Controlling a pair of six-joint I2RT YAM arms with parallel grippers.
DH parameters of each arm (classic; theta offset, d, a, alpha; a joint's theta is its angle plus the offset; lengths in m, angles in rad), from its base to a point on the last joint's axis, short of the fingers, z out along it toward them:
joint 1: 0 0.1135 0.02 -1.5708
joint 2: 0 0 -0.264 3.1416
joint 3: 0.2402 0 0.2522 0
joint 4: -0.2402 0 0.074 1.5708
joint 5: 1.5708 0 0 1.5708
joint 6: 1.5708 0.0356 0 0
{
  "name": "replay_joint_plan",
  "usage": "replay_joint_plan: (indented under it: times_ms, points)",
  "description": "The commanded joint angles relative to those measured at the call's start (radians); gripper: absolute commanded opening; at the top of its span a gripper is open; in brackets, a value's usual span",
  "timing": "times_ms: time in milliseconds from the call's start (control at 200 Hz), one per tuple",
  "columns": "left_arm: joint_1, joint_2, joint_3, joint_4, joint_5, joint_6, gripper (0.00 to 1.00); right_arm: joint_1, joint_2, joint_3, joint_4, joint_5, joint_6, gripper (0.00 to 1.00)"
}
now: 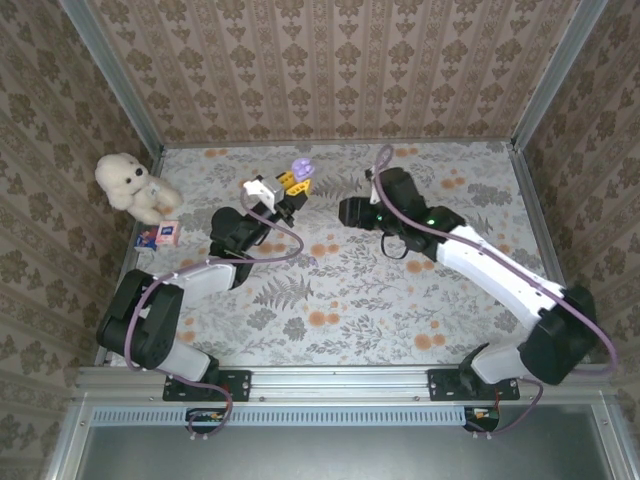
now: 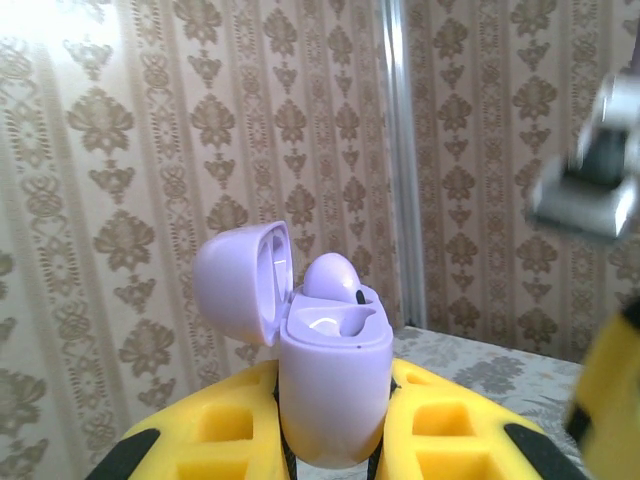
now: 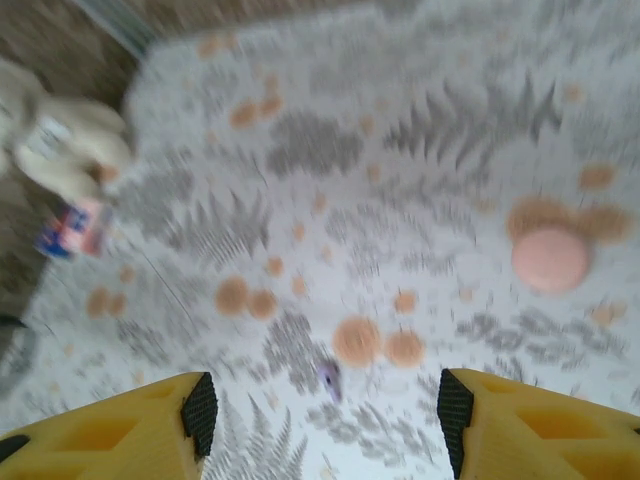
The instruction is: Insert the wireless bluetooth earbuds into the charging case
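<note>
Task roughly half done. Left gripper [image 1: 290, 183] clamps the charging case [image 2: 335, 385] upright, lid open. The seated earbud [image 2: 333, 275] apparently fills its far socket (near socket empty). Right gripper [image 3: 327, 415], jaws apart and empty, moves high to the back-right of the loose earbud [image 3: 329, 380] on the floral cloth [image 3: 450, 150].

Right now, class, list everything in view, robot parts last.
floral cloth: one, grey-and-orange print, under everything
charging case: one, lilac, open, held aloft
seated earbud: one, lilac, in the case
loose earbud: one, purple, on the cloth
round disc: one, pink, on the cloth
teddy bear: one, white, back-left corner
small box: one, pink-blue, beside the bear
left gripper: one, yellow, shut on the case
right gripper: one, yellow, open, back-right of loose earbud
</note>
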Motion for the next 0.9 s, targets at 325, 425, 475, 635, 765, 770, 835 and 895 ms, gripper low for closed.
replay_joint_plan:
  times_ms: [325, 425, 475, 635, 765, 770, 835, 895]
  points:
    - [0.098, -0.113, -0.054, 0.021, -0.029, -0.008, 0.00, 0.115, 0.447, 0.144, -0.121, -0.053, -0.148, 0.55]
    - [0.110, -0.121, -0.063, 0.021, -0.029, -0.010, 0.00, 0.116, 0.504, 0.176, -0.123, -0.068, -0.186, 0.54]
    - [0.114, -0.123, -0.067, 0.022, -0.029, -0.011, 0.00, 0.118, 0.527, 0.192, -0.125, -0.073, -0.201, 0.53]
    - [0.124, -0.127, -0.073, 0.024, -0.031, -0.012, 0.00, 0.121, 0.590, 0.243, -0.130, -0.081, -0.225, 0.52]
    - [0.130, -0.132, -0.076, 0.023, -0.031, -0.017, 0.00, 0.124, 0.636, 0.290, -0.143, -0.089, -0.237, 0.50]
    - [0.130, -0.132, -0.076, 0.023, -0.031, -0.017, 0.00, 0.124, 0.637, 0.292, -0.144, -0.088, -0.237, 0.50]
    - [0.131, -0.132, -0.075, 0.024, -0.031, -0.019, 0.00, 0.129, 0.659, 0.314, -0.156, -0.081, -0.245, 0.50]
    - [0.133, -0.132, -0.076, 0.024, -0.031, -0.022, 0.00, 0.134, 0.676, 0.333, -0.168, -0.070, -0.252, 0.50]
